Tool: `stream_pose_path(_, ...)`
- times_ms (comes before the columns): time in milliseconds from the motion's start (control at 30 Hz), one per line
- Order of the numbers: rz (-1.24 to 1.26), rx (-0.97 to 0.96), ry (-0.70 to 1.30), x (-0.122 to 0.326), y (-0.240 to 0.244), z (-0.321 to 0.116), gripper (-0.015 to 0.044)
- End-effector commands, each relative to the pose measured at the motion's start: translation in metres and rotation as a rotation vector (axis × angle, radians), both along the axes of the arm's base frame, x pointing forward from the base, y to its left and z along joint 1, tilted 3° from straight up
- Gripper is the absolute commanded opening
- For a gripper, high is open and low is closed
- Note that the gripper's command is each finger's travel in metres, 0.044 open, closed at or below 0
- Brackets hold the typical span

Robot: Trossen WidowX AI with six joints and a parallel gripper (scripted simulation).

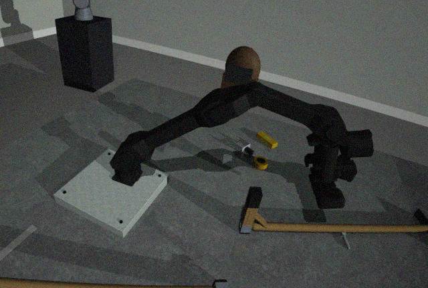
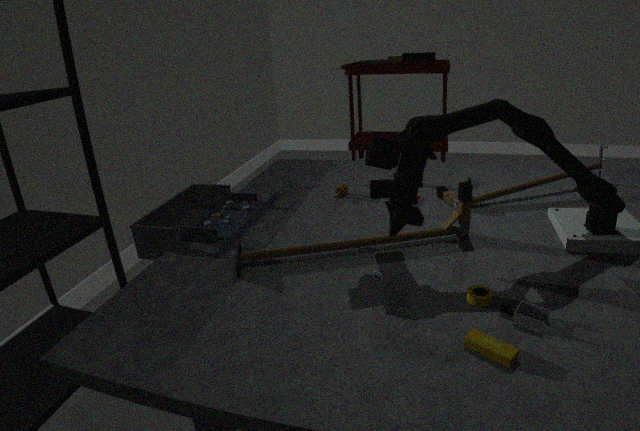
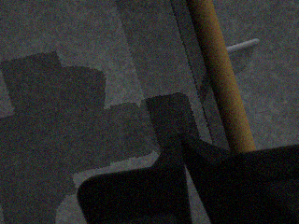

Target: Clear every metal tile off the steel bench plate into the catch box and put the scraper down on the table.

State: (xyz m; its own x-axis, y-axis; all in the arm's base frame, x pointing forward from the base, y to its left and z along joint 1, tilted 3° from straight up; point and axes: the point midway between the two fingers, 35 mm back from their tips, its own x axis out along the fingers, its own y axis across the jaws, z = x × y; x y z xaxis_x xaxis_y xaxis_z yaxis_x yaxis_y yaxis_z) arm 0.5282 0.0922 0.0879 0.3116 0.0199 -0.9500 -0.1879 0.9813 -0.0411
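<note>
A long wooden-handled tool, seemingly the scraper, lies on the table; its handle (image 1: pixel 332 228) (image 2: pixel 330 247) (image 3: pixel 224 84) runs from an upright dark-and-wood post (image 1: pixel 250 208) (image 2: pixel 465 217) to a thin dark blade (image 2: pixel 239 261). My gripper (image 2: pixel 397 232) (image 3: pixel 178 139) is shut and empty, low beside the handle and not around it; in the top view its tips are hard to separate. The dark open catch box (image 2: pixel 160 243) is at the far left in the exterior view. Several small coloured pieces (image 2: pixel 227 214) show at it; whether inside is unclear. The bench plate cannot be made out surely.
A second wooden handle (image 1: pixel 103 282) (image 2: pixel 537 181) lies across the table. A yellow ring (image 1: pixel 261 162) (image 2: pixel 479 296), yellow block (image 1: pixel 267 139) (image 2: pixel 491 348) and metal bracket (image 2: pixel 530 315) lie on one side. A silver pin (image 1: pixel 345 240) (image 3: pixel 243 45) lies by the near handle. A shelf rack (image 2: pixel 87 142) stands left.
</note>
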Motion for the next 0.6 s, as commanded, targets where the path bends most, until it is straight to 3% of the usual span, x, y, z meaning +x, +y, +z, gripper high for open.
stream_pose_path(0, -0.012, -0.008, 0.023, -0.001, -0.002, -0.017, 0.0)
stream_pose_path(567, -0.027, -0.011, 0.046, 0.0, -0.003, -0.05, 0.0)
